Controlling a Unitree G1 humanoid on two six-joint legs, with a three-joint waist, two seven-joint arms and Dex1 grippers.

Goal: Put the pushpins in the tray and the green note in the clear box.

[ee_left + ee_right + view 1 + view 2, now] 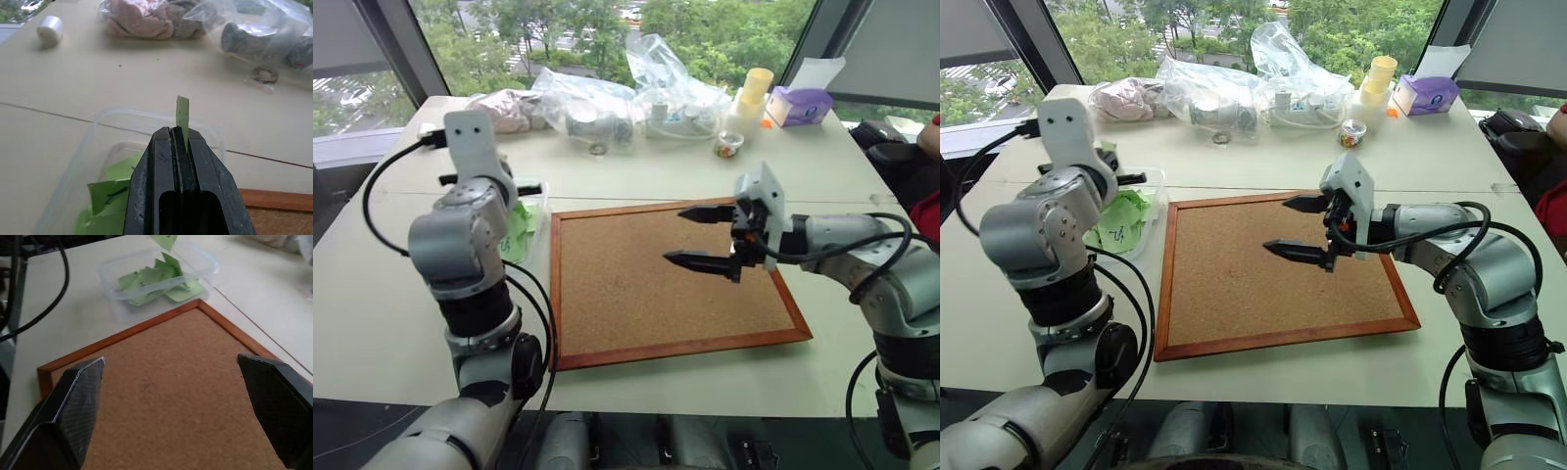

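Left wrist view: I am pinching the green note (182,117) between my left gripper (179,139) fingers, closed tight, above the clear box (78,161), which is already holding other green notes (1121,223). My right gripper (1298,227) is hanging wide open, empty, over the bare corkboard (1234,294). Judging by this, dropping the note is what remains; the pushpins are in the tray.

The left gripper (179,147) hides most of the green note (182,113) pinched between its black fingers, leaving a narrow strip showing. The left arm covers much of the clear box (1157,186) near the corkboard's (1273,274) left edge. Marks on notes inside are illegible.
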